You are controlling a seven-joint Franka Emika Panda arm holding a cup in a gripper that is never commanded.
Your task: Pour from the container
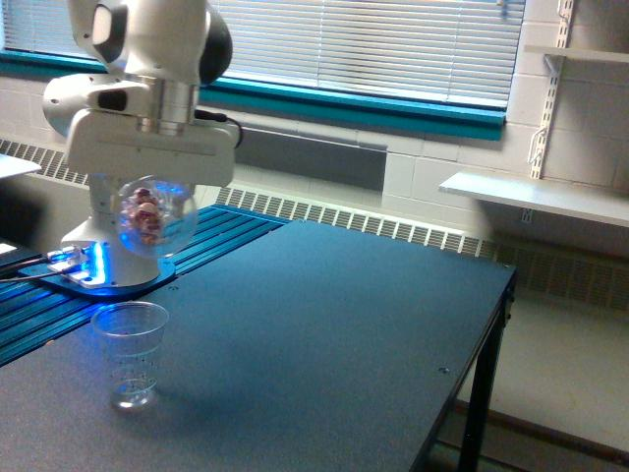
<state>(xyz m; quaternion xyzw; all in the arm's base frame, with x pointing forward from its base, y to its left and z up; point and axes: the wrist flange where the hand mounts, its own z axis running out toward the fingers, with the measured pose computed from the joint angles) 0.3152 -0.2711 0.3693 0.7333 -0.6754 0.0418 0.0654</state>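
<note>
Exterior view: one gripper [149, 202] clamped on one container [150, 217]; one smaller cup [131, 353] below on table [324, 334].

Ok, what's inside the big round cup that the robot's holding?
The container, held in the gripper, shows small reddish and pale pieces inside. What they are is too blurred to tell, and the gripper covers its top.
</note>
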